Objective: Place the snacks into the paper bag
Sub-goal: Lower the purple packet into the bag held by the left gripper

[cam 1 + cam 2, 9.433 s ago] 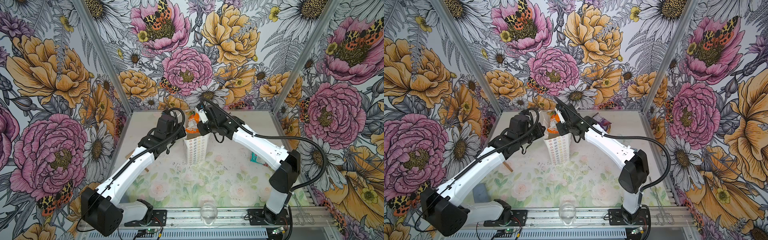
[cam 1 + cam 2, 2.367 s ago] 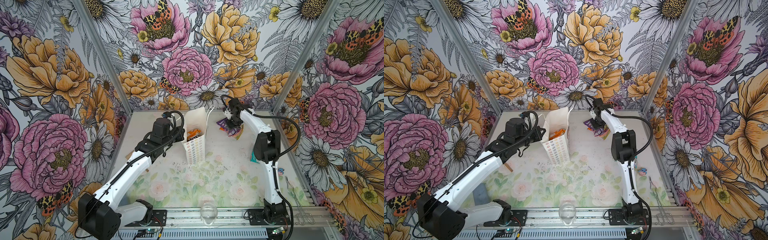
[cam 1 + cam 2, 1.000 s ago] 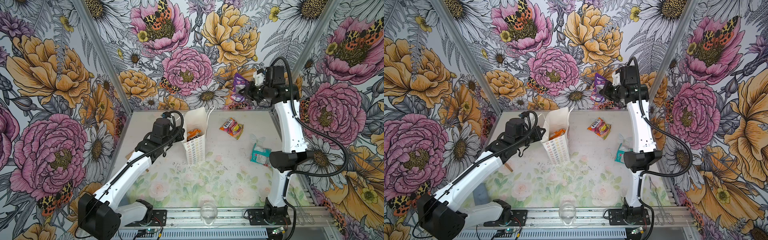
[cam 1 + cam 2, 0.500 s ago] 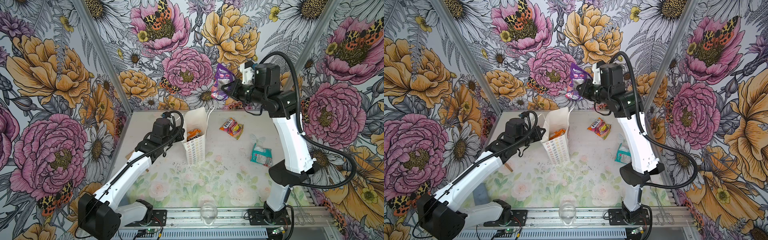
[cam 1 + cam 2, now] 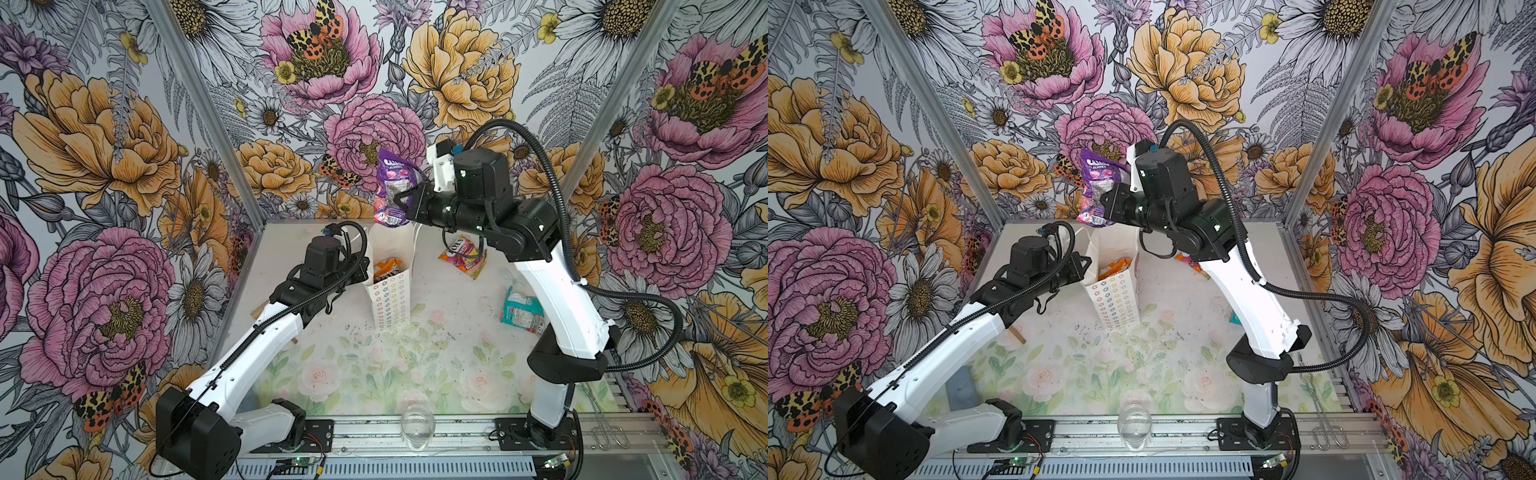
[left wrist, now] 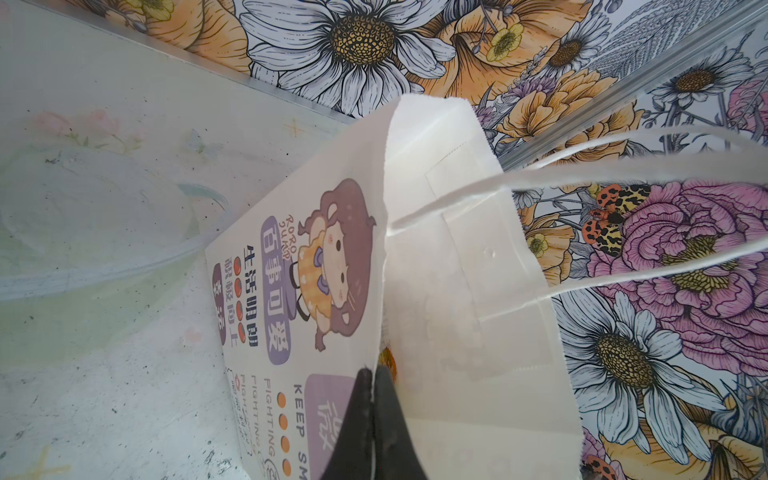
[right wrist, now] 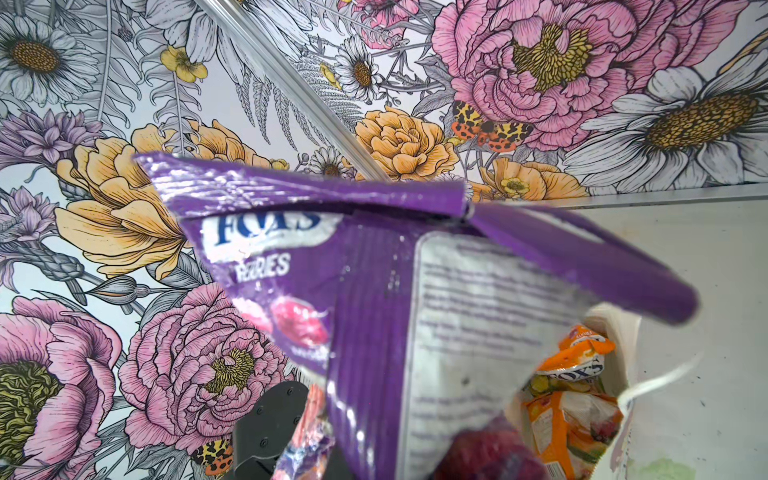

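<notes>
Upright purple packet (image 5: 390, 187), clamped in right fingers (image 5: 409, 200), hangs above paper bag (image 5: 390, 300) mouth; left fingers (image 6: 353, 422) pinch the bag rim.

Bright even light w/ faint shadows; wrist cams blurry up close (top views sharp)

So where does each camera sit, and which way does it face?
Top views: high at the front, looking down on the table; both whole arms show.
Left wrist: on the left arm, facing the paper bag; the left gripper shows, shut on its rim.
Right wrist: on the right arm, facing the purple packet held by the right gripper, the bag's mouth beyond; the fingers are hidden.
Shared: all show the bag.
</notes>
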`<state>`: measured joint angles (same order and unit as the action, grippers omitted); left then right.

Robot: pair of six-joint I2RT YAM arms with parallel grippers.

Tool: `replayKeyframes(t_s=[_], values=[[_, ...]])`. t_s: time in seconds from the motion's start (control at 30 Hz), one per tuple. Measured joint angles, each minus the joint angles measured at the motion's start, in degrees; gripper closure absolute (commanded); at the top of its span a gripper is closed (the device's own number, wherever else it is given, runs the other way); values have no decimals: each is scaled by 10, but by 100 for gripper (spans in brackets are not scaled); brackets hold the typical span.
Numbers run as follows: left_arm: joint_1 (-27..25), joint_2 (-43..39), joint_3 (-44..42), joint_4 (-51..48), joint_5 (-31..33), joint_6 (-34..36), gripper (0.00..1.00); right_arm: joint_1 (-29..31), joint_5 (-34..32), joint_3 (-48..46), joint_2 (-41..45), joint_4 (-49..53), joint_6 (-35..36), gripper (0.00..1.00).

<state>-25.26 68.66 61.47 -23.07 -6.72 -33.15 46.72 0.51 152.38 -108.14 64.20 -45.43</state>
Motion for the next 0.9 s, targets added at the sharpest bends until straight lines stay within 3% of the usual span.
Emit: replayKeyframes(t_s=[0.9], values=[[0, -12, -10, -2, 1, -10, 100, 4, -44, -147, -35, -3, -22, 100]])
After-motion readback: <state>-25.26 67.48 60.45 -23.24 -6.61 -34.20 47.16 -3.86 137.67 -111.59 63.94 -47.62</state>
